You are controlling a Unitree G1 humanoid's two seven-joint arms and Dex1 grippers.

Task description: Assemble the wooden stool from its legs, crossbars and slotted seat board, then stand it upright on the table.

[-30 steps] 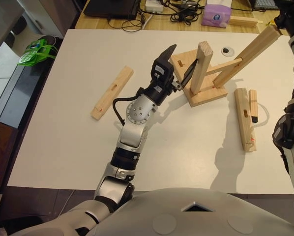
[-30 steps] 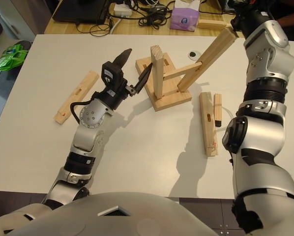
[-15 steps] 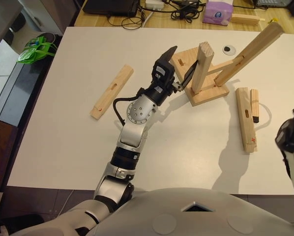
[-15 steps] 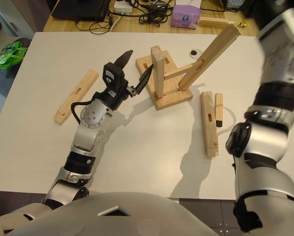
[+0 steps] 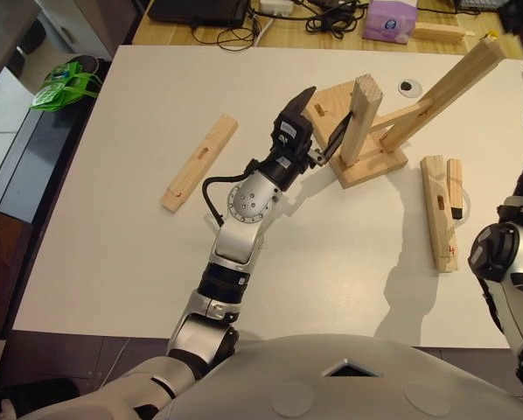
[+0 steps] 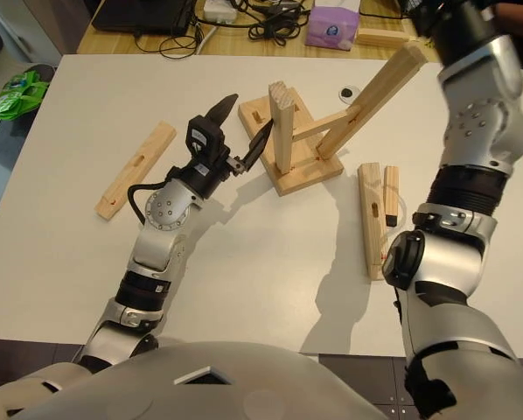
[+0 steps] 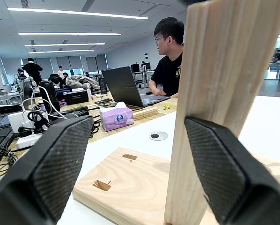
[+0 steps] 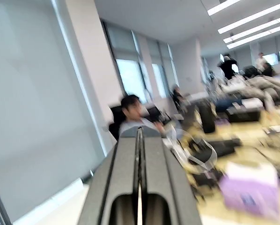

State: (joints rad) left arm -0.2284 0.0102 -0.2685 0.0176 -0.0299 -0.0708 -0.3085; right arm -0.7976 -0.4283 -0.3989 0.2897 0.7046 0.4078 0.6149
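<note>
The seat board [image 5: 373, 169] lies flat on the white table with two legs in its slots. One leg [image 5: 359, 118] stands upright and the other leg [image 5: 445, 92] leans away to the right. A crossbar [image 5: 400, 118] joins them. My left gripper [image 5: 324, 112] is open beside the upright leg [image 7: 219, 108], which shows between its pads [image 7: 60, 173], touching the right finger's tip. My right gripper [image 8: 139, 129] is shut on nothing, raised past the far right edge near the leaning leg's top. A loose leg [image 5: 200, 163] lies at the left. Another leg [image 5: 437, 210] and a short crossbar [image 5: 451, 186] lie at the right.
A white round disc [image 5: 407, 86] with a black spot sits on the table behind the seat board. Beyond the far edge are a tissue box [image 5: 388, 19], cables and a laptop [image 5: 196, 10]. A green bag [image 5: 60, 87] lies off the table's left side. The near half of the table is bare.
My right arm has swung about near the leaning leg's top. The left gripper has stayed almost still beside the upright leg. The wooden parts have kept their places.
</note>
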